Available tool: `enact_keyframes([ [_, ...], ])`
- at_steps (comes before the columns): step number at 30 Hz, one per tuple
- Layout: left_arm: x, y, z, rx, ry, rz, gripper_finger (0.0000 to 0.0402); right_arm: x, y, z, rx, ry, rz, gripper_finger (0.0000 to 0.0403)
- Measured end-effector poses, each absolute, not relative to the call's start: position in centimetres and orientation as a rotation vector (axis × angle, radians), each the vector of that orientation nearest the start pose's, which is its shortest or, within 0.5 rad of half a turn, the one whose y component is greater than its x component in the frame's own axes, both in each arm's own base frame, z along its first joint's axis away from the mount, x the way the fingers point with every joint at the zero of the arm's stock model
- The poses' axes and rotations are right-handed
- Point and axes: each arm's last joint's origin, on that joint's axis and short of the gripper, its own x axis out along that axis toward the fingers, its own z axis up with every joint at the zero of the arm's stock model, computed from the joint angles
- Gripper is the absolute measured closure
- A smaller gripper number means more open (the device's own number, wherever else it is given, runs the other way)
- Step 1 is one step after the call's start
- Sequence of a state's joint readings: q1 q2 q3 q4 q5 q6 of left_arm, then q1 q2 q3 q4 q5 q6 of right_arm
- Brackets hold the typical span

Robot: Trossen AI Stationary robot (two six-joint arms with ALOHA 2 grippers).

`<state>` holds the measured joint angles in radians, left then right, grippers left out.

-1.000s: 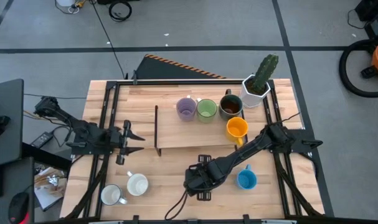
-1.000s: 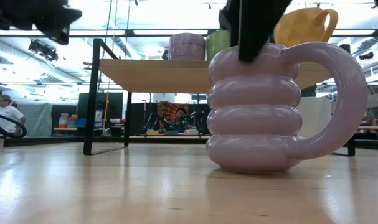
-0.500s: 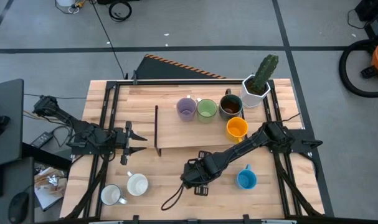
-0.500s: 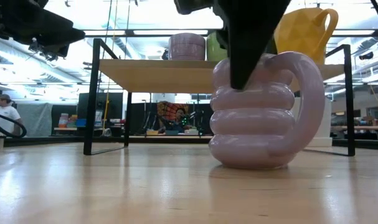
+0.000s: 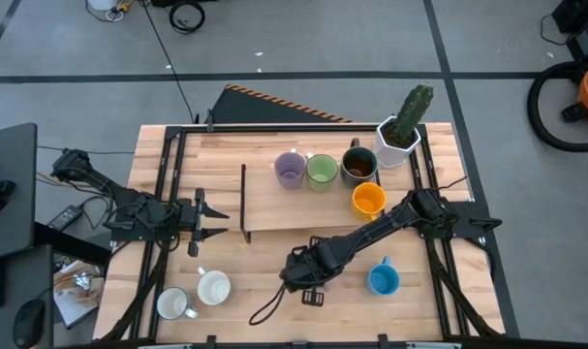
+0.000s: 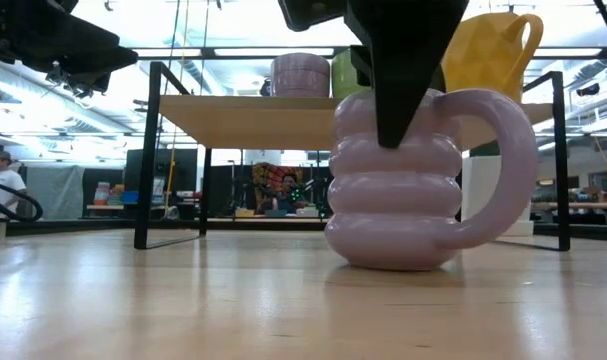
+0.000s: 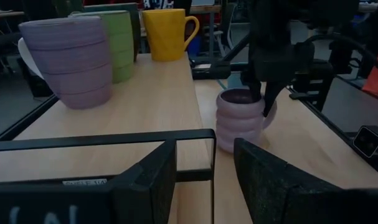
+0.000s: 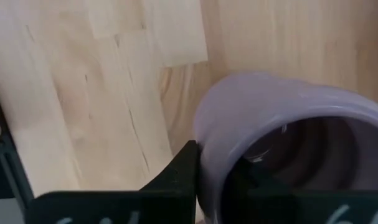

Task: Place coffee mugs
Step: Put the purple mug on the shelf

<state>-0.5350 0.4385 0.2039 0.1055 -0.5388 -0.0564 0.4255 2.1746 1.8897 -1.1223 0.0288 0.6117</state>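
The right gripper [image 5: 295,273] is clamped on the rim of a ribbed lilac mug [image 6: 413,180] at the front middle of the table [image 5: 264,271]; from above the arm covers the mug entirely, and only the low and wrist views show it. In the right wrist view one finger [image 8: 176,171] sits outside the wall, the other largely hidden inside the cup. The mug's base touches the wood. The left gripper [image 5: 214,222] hovers half open and empty beside the left end of the raised shelf [image 5: 274,208]. On the shelf stand a second lilac mug [image 5: 290,168], a green mug [image 5: 322,172], a dark brown mug [image 5: 358,165] and an orange mug [image 5: 368,200]. A blue mug [image 5: 384,279] lies near the right arm; two white mugs [image 5: 195,296] sit front left.
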Motion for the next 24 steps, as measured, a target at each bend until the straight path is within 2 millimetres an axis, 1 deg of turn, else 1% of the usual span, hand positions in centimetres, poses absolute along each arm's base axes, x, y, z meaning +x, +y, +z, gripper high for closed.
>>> enact_keyframes([
  [6,11.5,-5.1,20.5,0.009,0.115,0.007,0.0237,40.2,17.8,22.8,0.21,1.395,-0.111,0.0353],
  [18,11.5,-5.1,20.3,0.015,0.126,0.007,0.0237,40.3,17.8,26.2,0.235,1.36,-0.099,0.0359],
  [24,11.5,-5.1,20.3,0.015,0.126,0.007,0.0237,40.0,17.3,28.4,0.278,1.371,-0.112,0.0359],
])
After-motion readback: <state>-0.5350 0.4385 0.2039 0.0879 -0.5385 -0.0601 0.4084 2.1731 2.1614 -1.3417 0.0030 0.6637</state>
